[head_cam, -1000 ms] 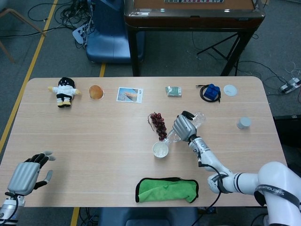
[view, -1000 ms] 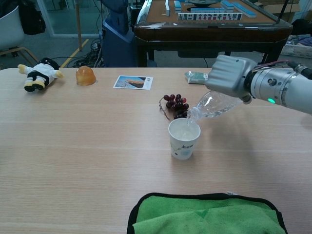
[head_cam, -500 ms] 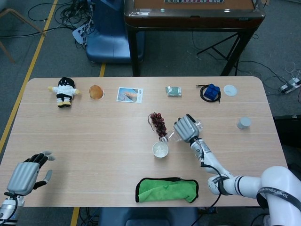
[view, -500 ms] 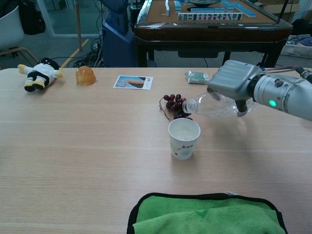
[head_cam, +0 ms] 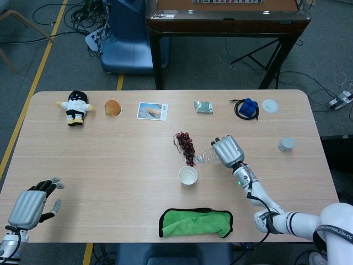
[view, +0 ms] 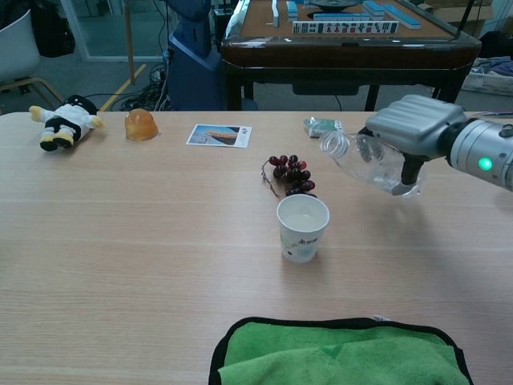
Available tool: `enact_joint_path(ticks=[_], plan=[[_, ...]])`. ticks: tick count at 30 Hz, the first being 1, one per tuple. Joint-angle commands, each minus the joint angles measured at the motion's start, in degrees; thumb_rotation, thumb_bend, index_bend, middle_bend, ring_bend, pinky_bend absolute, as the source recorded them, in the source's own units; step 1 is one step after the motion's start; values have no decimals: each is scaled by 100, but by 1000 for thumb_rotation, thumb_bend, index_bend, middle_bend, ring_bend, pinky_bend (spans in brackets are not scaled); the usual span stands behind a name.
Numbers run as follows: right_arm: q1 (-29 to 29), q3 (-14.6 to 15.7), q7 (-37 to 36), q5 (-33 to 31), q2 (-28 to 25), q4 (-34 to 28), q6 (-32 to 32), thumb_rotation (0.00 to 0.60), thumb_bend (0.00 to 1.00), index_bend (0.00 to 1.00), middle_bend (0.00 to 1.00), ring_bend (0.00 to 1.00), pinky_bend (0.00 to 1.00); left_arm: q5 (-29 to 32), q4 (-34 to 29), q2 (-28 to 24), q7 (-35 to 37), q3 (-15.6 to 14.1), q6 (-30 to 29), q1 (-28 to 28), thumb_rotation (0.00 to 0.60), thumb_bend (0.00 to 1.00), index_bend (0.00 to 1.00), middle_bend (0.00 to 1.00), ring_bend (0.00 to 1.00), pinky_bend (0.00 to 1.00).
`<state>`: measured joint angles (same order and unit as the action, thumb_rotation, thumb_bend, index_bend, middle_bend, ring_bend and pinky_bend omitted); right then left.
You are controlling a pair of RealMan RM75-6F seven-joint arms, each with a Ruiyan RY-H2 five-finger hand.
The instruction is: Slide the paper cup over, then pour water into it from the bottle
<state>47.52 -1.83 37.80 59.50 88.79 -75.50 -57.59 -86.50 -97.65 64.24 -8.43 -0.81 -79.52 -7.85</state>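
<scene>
Chest view | right robot hand [view: 417,128] grasped bottle [view: 369,160], long axis near-level, mouth toward paper cup [view: 303,228] | raised right of cup | left robot hand [head_cam: 30,205] released, far left of cup

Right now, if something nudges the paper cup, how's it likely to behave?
The cup would probably tip rather than slide cleanly: it stands upright, taller than its base is wide. It looks to be thin paper, so a squeeze would likely dent it. It seems to hold some water, which may steady it a little but would spill toward the green cloth or grapes.
</scene>
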Motion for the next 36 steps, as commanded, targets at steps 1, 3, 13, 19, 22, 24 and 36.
enact_joint_path(ticks=[1, 3, 13, 19, 22, 24, 36], plan=[[-192, -66, -357, 206, -49, 39, -125, 600, 58, 619, 676, 577, 596, -3, -2, -3, -3, -5, -4, 5, 600, 396, 349, 226, 272, 435], [-281, -83, -552, 297, -65, 46, -176, 600, 58, 619, 676, 577, 596, 2, 1, -4, -17, -14, 10, 6, 600, 396, 349, 226, 272, 435], [-639, -181, -1450, 660, -64, 128, -320, 600, 58, 619, 676, 577, 596, -14, 5, 12, -59, -21, 8, 7, 600, 396, 349, 226, 272, 435], [-874, -250, -2243, 840, 44, 283, -337, 600, 58, 618, 676, 577, 596, -20, 25, 28, -74, -28, 22, 2, 600, 396, 349, 226, 272, 434], [-973, -291, -2691, 910, 127, 402, -319, 600, 58, 619, 676, 576, 596, -5, 33, 32, -77, -24, 32, -1, 600, 396, 349, 226, 273, 435], [-1050, -315, -3070, 1001, 222, 553, -335, 600, 58, 619, 676, 576, 596, 10, 33, 30, -77, -18, 35, -1, 600, 396, 349, 226, 273, 435], [-1414, -339, -5291, 1706, 863, 1698, -628, 600, 57, 619, 675, 577, 596, 41, 30, 32, -78, -6, 33, 3, 600, 396, 349, 226, 272, 435]])
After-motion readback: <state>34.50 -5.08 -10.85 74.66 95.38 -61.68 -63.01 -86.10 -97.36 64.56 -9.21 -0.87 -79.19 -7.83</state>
